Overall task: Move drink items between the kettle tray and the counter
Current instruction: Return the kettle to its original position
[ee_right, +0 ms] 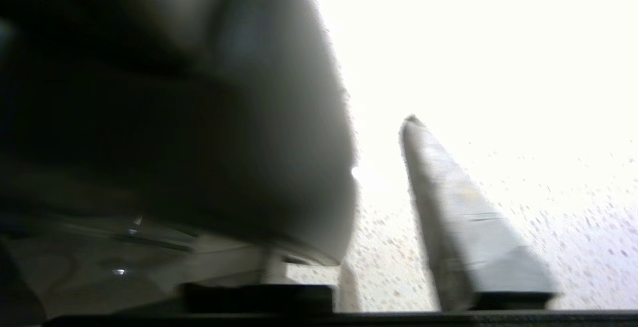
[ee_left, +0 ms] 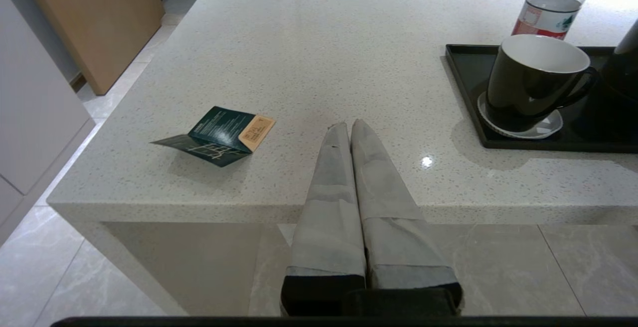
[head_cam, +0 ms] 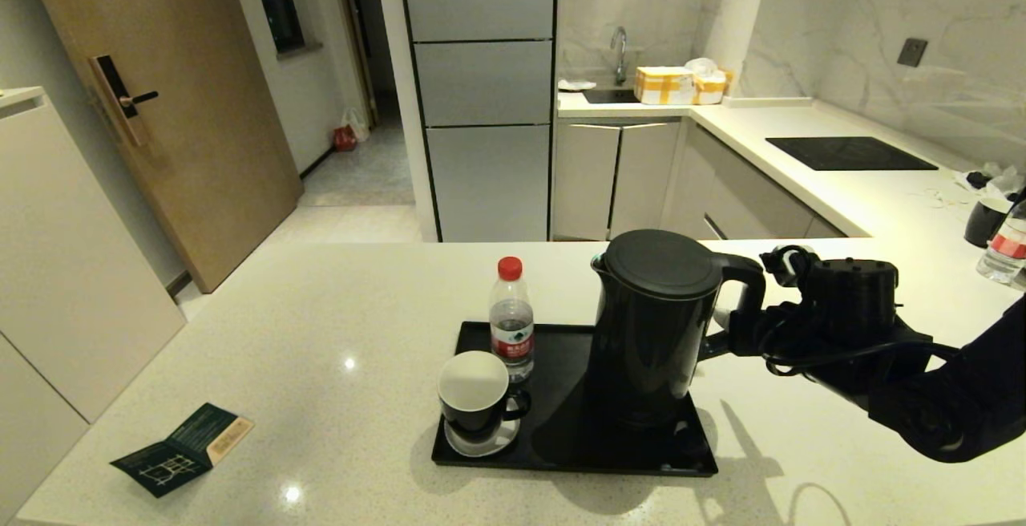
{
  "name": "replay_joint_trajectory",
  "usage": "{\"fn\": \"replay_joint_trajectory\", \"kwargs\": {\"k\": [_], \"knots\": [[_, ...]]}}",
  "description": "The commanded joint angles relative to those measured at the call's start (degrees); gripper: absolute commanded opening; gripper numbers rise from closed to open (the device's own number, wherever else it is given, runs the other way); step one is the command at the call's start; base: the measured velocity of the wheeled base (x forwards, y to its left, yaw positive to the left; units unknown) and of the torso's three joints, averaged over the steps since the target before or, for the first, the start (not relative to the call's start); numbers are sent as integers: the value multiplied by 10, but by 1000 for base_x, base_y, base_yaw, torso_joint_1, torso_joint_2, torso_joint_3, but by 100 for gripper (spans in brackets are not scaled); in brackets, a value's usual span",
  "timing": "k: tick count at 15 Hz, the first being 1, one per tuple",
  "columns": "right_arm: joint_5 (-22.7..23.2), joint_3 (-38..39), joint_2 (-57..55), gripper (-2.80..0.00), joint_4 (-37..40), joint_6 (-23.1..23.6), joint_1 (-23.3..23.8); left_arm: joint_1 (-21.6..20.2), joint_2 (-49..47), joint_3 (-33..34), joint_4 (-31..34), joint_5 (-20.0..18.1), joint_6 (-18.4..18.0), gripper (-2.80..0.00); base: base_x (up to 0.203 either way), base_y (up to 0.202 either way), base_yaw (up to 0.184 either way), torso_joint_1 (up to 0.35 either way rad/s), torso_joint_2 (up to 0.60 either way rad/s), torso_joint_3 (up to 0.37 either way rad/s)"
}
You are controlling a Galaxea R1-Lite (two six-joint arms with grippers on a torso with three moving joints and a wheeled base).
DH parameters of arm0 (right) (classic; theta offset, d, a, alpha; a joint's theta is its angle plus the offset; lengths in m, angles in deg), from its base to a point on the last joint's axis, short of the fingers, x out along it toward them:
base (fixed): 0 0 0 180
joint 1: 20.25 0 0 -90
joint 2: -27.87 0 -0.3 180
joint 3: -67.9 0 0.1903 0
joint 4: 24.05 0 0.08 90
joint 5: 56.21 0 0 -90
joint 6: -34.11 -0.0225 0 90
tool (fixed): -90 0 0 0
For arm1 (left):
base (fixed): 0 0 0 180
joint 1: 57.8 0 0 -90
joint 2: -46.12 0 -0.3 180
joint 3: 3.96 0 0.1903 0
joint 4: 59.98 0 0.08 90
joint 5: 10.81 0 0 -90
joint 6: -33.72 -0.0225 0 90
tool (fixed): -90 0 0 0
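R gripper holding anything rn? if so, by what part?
Looks like the right gripper is at the kettle's loop handle, low down, but open, not holding it. Left gripper is shut, empty.

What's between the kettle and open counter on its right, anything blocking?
Nothing visible but the right gripper and arm. The kettle stands on the tray's right half; cup and bottle are on its left. On the right there is only the right gripper at the handle, over bare counter.
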Motion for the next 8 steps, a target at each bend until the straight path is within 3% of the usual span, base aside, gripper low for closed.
{"fn": "replay_joint_trajectory", "kwargs": {"k": [1,8], "knots": [[3,8,6,0,-2,0,-2,-1,0,1,0,0,0,-280,0,0,0,0,0,0],[19,48,105,0,0,-7,-3,0,0,0,0,0,0,-280,0,0,0,0,0,0]]}}
